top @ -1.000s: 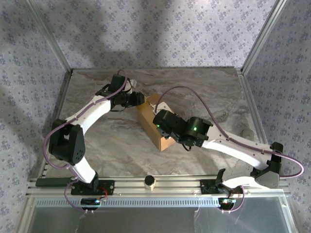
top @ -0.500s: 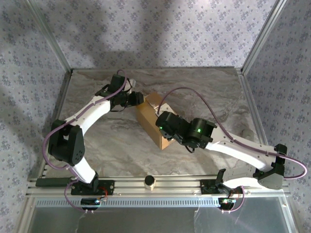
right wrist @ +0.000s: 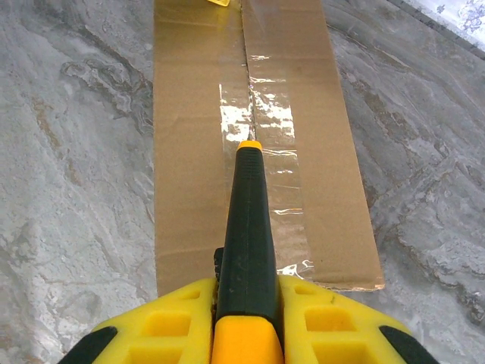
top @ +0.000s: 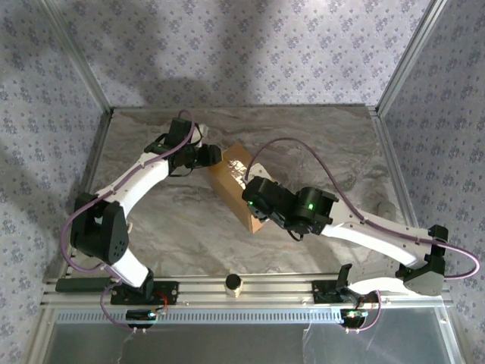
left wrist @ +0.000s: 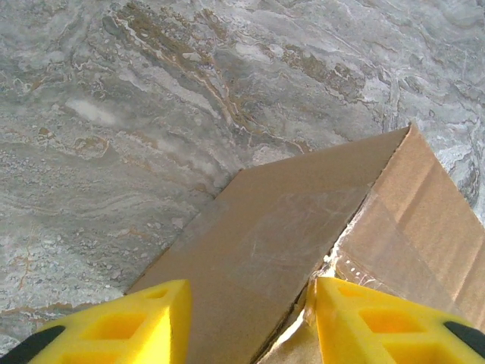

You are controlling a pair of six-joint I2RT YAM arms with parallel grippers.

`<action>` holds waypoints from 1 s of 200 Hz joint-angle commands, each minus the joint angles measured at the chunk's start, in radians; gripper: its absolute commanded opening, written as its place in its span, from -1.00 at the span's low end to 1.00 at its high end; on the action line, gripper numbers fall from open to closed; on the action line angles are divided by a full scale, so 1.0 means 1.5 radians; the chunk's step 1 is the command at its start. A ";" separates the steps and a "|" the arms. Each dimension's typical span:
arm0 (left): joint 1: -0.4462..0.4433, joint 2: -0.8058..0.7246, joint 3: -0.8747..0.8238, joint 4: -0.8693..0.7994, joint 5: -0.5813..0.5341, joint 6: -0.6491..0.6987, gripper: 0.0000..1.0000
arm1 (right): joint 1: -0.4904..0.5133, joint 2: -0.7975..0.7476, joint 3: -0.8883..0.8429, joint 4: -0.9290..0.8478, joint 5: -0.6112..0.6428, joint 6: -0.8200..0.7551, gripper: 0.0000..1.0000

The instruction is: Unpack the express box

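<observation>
Express box (top: 227, 182) seemingly half hidden

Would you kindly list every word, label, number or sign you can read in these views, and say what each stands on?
None: there is no readable text in these views. The express box is plain cardboard with clear tape and no print, and the black-and-orange cutter shows no legible marking.

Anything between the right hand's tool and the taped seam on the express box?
Nothing visible. The tool in the right hand points along the taped seam of the express box, bare tape ahead of its tip. The left hand sits at the box's far end.
</observation>
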 commanded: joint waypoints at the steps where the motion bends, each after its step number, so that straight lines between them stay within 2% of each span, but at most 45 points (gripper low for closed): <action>1: -0.005 0.010 0.027 -0.034 -0.038 -0.005 -0.09 | 0.011 0.013 0.017 -0.031 -0.034 0.043 -1.00; 66: -0.008 0.056 0.038 -0.012 -0.029 -0.024 -0.11 | 0.039 0.037 0.050 -0.015 -0.065 0.075 -1.00; 94: -0.010 0.060 0.049 -0.014 -0.028 -0.018 -0.12 | 0.044 0.050 0.070 -0.025 -0.039 0.064 -1.00; 140: -0.013 0.046 0.041 -0.002 -0.027 -0.009 -0.13 | 0.031 0.053 0.125 -0.026 0.027 -0.039 -1.00; 200: -0.015 0.040 0.036 0.003 -0.029 -0.009 -0.14 | -0.022 0.090 0.137 0.067 0.007 -0.179 -1.00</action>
